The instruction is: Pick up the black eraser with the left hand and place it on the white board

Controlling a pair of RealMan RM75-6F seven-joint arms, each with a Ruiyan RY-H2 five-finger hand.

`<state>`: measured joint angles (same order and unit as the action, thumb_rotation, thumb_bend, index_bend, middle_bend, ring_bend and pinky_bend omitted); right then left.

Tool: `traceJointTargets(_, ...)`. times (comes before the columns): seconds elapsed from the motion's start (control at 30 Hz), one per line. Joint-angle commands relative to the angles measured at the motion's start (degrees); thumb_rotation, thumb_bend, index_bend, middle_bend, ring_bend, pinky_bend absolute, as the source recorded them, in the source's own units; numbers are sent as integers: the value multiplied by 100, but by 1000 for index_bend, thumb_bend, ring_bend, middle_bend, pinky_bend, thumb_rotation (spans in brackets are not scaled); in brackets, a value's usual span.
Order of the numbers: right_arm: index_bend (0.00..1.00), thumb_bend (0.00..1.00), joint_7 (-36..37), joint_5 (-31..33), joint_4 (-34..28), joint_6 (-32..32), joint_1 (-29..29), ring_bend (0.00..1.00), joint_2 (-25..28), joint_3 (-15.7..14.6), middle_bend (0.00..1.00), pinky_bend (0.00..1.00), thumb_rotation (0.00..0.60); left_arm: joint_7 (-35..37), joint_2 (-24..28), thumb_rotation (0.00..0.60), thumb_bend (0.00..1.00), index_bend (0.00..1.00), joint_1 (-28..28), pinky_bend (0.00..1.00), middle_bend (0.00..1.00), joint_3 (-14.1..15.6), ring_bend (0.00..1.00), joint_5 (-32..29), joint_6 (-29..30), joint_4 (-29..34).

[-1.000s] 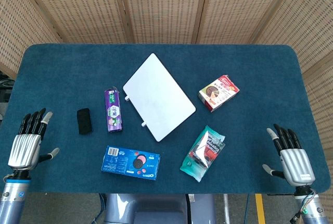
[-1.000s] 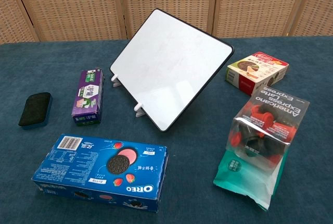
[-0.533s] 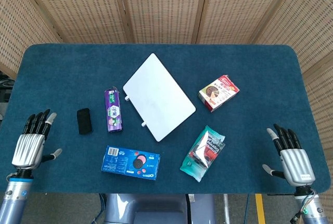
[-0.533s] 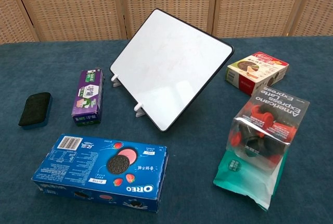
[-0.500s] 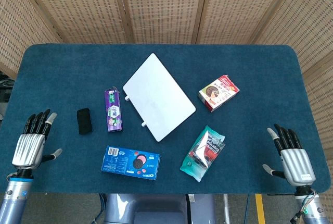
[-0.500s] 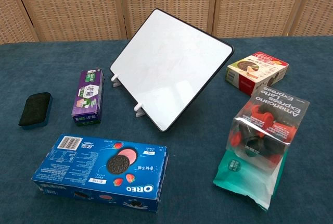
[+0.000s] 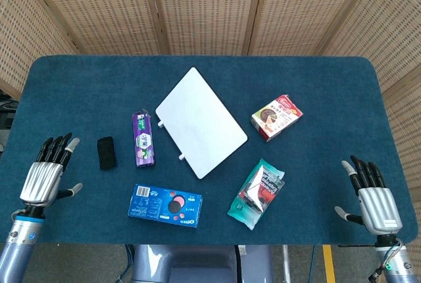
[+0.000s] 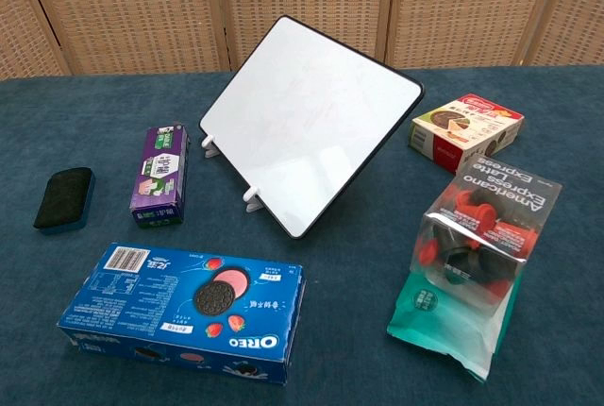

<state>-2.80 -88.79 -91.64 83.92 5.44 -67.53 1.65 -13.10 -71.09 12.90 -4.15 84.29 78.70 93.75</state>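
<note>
The black eraser [image 7: 106,153] [image 8: 65,199] lies flat on the blue table, left of the purple packet. The white board [image 7: 200,122] [image 8: 310,130] rests near the table's middle, propped on small white feet. My left hand [image 7: 47,172] hovers at the table's left front, a little left of and nearer than the eraser, fingers spread and holding nothing. My right hand [image 7: 373,199] is at the right front corner, fingers apart and empty. Neither hand shows in the chest view.
A purple packet [image 7: 144,139] lies between eraser and board. A blue Oreo box [image 7: 165,205] sits in front. A teal and red snack bag [image 7: 258,193] and a red-and-white box [image 7: 276,117] lie to the right. Wicker screens stand behind the table [image 7: 316,79].
My left hand has moved slightly right and forward, towards the eraser. The right hand has stayed almost where it was. No object has moved.
</note>
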Motion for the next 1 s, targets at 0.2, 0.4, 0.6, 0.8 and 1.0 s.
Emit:
traceJointTargets(0.2, 24, 48, -4, 8, 1, 14, -10, 0, -9, 6, 0, 0, 600, 360, 230, 600, 155, 0, 338, 0, 0, -28, 0, 389, -250, -438)
traceJointTargets(0.4, 24, 51, -8, 55, 44, -35, 5, 0, -35, 21, 0, 0, 600, 1086, 278, 600, 156, 0, 756, 0, 0, 3, 0, 924, -435, -1330)
traceJointTargets(0.6, 24, 46, -66, 75, 75, -68, 24, 0, -82, 31, 0, 0, 600, 1424, 241, 600, 162, 0, 1136, 0, 0, 95, 0, 1130, -812, -1964)
traceJointTargets(0.8, 24, 49, -79, 125, 150, -63, 27, 0, -135, 64, 0, 0, 600, 1690, 8, 600, 170, 25, 1445, 0, 0, 253, 0, 1269, -1173, -2443)
traceJointTargets(1.0, 24, 48, -98, 209, 216, -109, 50, 0, -182, 108, 0, 0, 600, 2028, -290, 600, 179, 74, 1726, 0, 0, 452, 0, 1422, -1495, -2990)
